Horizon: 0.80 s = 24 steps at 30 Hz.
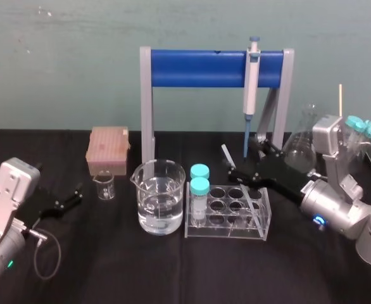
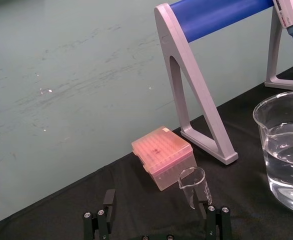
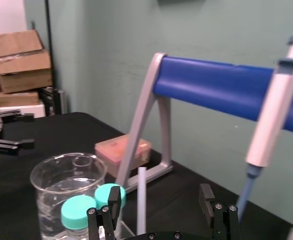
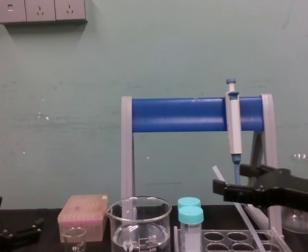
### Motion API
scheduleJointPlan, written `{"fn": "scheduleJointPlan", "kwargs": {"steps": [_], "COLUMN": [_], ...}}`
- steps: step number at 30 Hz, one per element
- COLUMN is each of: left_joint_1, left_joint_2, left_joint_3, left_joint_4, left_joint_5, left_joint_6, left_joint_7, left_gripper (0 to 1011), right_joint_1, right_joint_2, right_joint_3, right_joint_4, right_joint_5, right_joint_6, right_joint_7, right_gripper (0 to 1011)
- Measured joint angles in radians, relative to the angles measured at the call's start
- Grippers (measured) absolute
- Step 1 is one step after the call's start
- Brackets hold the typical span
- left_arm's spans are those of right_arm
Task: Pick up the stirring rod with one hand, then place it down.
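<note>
**Right gripper open around the rod**

Head view: the stirring rod [image 1: 226, 152] leaned at the tube rack [image 1: 230, 235], its top toward 11 o'clock. The right gripper [image 1: 245, 158] hung at the rack's 12 o'clock, fingers spread either side of the rod.

The left gripper [image 1: 71, 197] lay parked at the beaker's [image 1: 160, 190] 9 o'clock — released.

Right wrist view: the rod [image 3: 141, 195] stood between parted fingers.

Chest view: the rod [image 4: 216, 172] slanted past the right gripper [image 4: 230, 179].

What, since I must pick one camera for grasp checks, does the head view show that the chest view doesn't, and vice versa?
Head view's extras: the left arm's silver wrist and cable. Chest view's extras: wall sockets and the beaker's printed scale. Shared: the open right gripper straddling the stirring rod, the hanging pipette, the parked left gripper.
</note>
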Motion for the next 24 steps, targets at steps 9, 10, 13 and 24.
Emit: {"fn": "scheduleJointPlan", "kwargs": {"steps": [9, 10, 13, 24], "left_joint_1": [0.000, 0.000, 0.000, 0.000], "left_joint_2": [0.000, 0.000, 0.000, 0.000], "left_joint_3": [0.000, 0.000, 0.000, 0.000], "left_joint_4": [0.000, 0.000, 0.000, 0.000], "left_joint_5": [0.000, 0.000, 0.000, 0.000], "left_joint_6": [0.000, 0.000, 0.000, 0.000], "left_joint_7": [0.000, 0.000, 0.000, 0.000], "left_gripper": [1000, 1000, 1000, 1000], "right_joint_1": [0.019, 0.019, 0.017, 0.018], "right_joint_2": [-0.032, -0.034, -0.038, -0.037], "right_joint_3": [-0.004, -0.004, -0.002, -0.002], "right_joint_4": [0.048, 0.050, 0.053, 0.052], "right_joint_5": [0.006, 0.005, 0.001, 0.001], "right_joint_6": [0.057, 0.061, 0.072, 0.069], "right_joint_7": [0.046, 0.046, 0.044, 0.044], "right_gripper": [1000, 1000, 1000, 1000]}}
